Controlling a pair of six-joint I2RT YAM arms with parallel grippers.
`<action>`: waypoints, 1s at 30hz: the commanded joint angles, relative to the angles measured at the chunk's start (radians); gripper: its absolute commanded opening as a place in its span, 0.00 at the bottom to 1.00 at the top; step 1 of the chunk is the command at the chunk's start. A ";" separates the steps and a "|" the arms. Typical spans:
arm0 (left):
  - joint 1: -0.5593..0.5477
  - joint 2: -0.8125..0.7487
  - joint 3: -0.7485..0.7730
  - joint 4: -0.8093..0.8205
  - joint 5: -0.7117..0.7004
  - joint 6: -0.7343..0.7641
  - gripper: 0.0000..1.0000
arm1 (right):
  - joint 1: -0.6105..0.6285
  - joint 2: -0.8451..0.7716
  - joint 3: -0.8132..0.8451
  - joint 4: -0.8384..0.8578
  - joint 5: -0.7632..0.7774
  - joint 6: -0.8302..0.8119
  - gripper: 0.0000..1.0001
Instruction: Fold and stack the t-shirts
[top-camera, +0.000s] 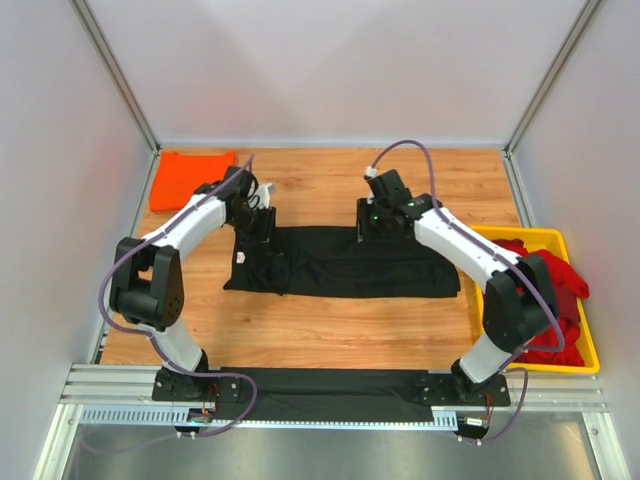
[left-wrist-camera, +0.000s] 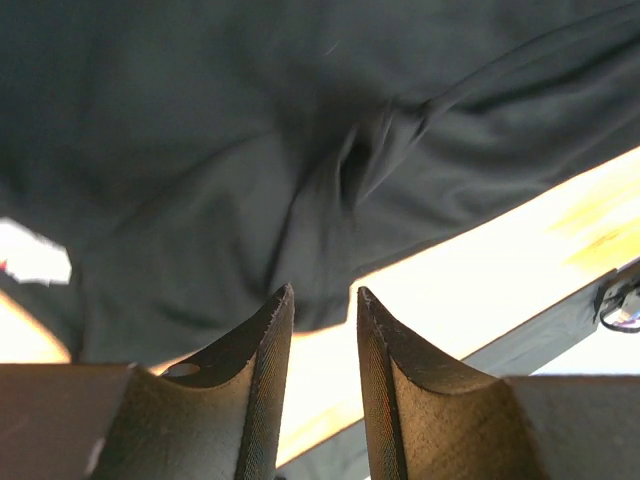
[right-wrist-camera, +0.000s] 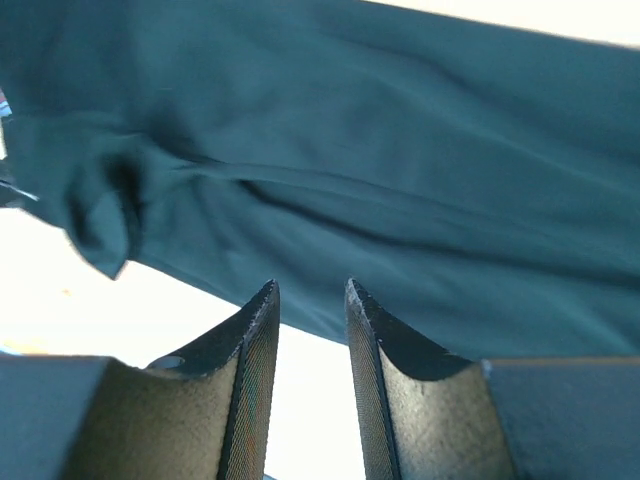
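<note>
black t-shirt (top-camera: 345, 265) lies flat on the table (top-camera: 330, 330) as a long band. left claw (left-wrist-camera: 322, 292) and right claw (right-wrist-camera: 310, 285) hover over its far edge, both spread, pinching nothing. we judge the folded orange t-shirt (top-camera: 190, 178) far-left marks the stack spot.

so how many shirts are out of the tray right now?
2. Black t-shirt spread flat in the middle; orange t-shirt folded at the far left corner. The red t-shirts heaped in the yellow tray overlap, so they can't be counted.
</note>
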 joint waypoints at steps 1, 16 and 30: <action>0.014 -0.111 -0.087 0.034 -0.011 -0.085 0.40 | 0.062 0.087 0.088 0.149 -0.030 0.009 0.35; -0.079 -0.234 -0.238 0.028 -0.098 -0.122 0.43 | 0.165 0.465 0.378 0.287 -0.255 -0.098 0.38; -0.196 -0.275 -0.376 0.070 -0.207 -0.200 0.40 | 0.165 0.620 0.483 0.221 -0.383 -0.190 0.37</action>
